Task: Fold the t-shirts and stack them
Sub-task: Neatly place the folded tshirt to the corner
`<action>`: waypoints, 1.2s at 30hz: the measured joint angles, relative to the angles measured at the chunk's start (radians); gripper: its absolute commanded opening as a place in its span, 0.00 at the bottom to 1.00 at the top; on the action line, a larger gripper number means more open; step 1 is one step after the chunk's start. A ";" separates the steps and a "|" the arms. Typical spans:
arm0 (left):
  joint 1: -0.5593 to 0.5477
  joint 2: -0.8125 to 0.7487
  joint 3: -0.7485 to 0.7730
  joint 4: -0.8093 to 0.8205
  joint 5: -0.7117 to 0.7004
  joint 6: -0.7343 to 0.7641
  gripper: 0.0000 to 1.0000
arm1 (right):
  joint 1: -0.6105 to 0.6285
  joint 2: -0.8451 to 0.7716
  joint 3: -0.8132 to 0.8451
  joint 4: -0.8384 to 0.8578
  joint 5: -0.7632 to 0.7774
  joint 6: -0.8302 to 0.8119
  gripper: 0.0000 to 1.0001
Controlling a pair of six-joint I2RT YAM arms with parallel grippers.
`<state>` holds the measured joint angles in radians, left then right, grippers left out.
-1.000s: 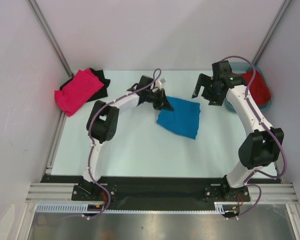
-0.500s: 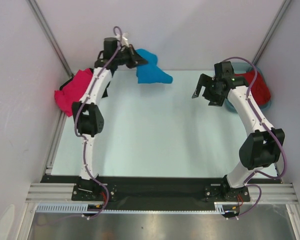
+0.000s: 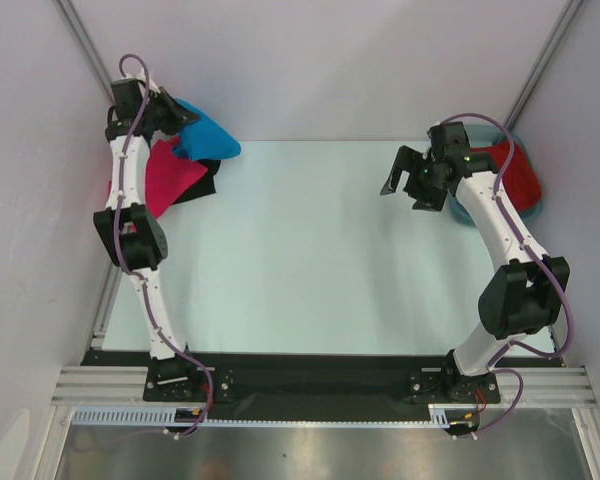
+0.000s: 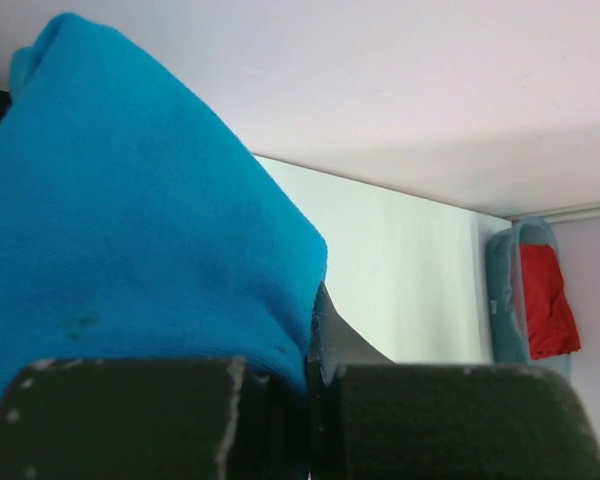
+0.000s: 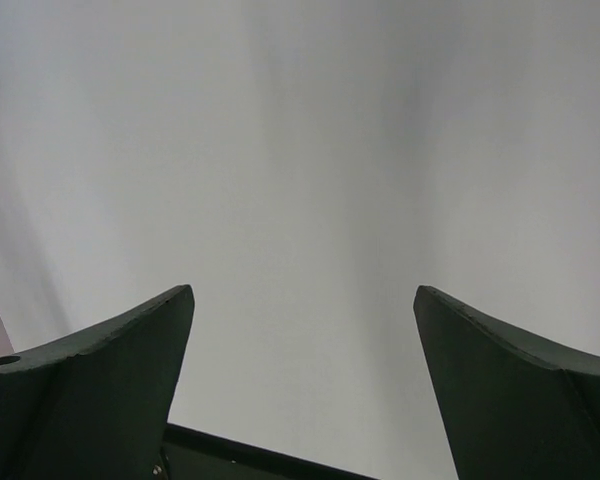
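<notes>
Over pale table (image 3: 310, 250), left gripper (image 3: 182, 116) clamps bunched blue t-shirt (image 3: 208, 136).

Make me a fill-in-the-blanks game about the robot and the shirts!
1. The left gripper has its jaws ____ on the blue shirt.
2. The right gripper holds ____.
3. The red shirt lies in a ____ tub.
4. The pink shirt lies on the black shirt, on the far ____ side.
Missing words: shut, nothing, teal, left.
</notes>
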<state>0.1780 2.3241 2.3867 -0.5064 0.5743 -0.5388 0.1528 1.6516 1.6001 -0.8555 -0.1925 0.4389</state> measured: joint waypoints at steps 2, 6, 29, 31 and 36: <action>0.009 -0.002 0.000 -0.010 0.004 0.010 0.00 | 0.000 0.000 0.000 0.000 -0.005 0.000 1.00; 0.018 -0.002 0.004 -0.007 0.029 0.009 0.00 | 0.000 0.000 -0.004 0.002 -0.013 0.000 1.00; 0.076 0.000 -0.035 0.097 -0.087 0.106 0.00 | -0.005 0.024 -0.016 0.008 -0.035 0.001 1.00; 0.085 -0.017 -0.090 0.058 -0.168 0.161 0.00 | -0.005 0.024 -0.016 0.009 -0.037 0.001 1.00; 0.094 -0.100 -0.237 -0.018 -0.296 0.253 0.00 | -0.005 0.027 -0.016 0.009 -0.040 0.001 1.00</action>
<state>0.2718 2.2242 2.1494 -0.5240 0.2779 -0.2859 0.1482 1.6783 1.5845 -0.8467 -0.2321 0.4397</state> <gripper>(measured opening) 0.045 0.994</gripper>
